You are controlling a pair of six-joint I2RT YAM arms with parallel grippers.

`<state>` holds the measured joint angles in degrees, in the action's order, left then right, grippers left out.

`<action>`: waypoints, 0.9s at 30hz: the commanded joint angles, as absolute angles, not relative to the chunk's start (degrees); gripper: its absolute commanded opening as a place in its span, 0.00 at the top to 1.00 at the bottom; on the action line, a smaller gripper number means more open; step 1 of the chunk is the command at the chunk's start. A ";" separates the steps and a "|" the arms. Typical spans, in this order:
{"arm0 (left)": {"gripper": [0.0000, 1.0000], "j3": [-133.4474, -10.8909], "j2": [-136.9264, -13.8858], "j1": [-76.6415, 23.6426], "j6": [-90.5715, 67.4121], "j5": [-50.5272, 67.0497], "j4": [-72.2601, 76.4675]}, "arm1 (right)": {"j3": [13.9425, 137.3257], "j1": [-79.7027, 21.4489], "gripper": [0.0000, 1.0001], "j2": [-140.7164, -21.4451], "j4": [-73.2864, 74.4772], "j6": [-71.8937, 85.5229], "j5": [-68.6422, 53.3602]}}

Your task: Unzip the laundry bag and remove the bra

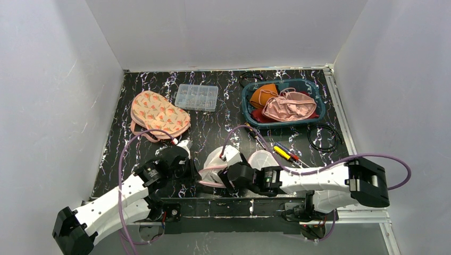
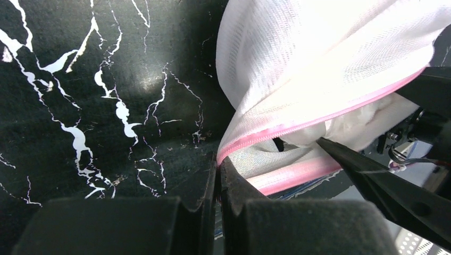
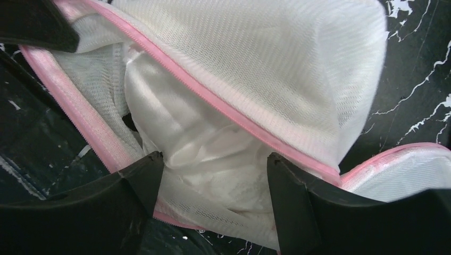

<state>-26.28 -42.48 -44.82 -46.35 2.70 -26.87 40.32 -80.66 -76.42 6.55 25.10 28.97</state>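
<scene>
Bra [image 3: 205,141] between the parted right jaws

No text, label, brand, number or sign can be read anywhere, not even on the laundry bag [image 3: 276,64].

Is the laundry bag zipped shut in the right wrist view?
No, the laundry bag's pink zipper gapes apart, with the white bra showing inside the opening.
</scene>
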 commanded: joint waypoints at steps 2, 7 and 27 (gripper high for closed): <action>1.00 -25.17 -42.71 -44.74 -46.06 -0.86 -28.39 | 42.23 -81.59 0.20 -70.76 7.69 23.91 30.97; 1.00 -24.94 -43.95 -44.76 -46.08 -2.27 -28.32 | 48.79 -82.85 0.20 -71.20 7.66 22.17 30.66; 1.00 -24.79 -41.02 -44.74 -46.76 -1.09 -28.74 | 61.90 -83.24 0.59 -95.30 11.89 25.35 41.72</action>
<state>-25.67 -42.02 -44.80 -46.63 -0.62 -27.05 58.50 -83.00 -94.91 10.68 23.75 36.51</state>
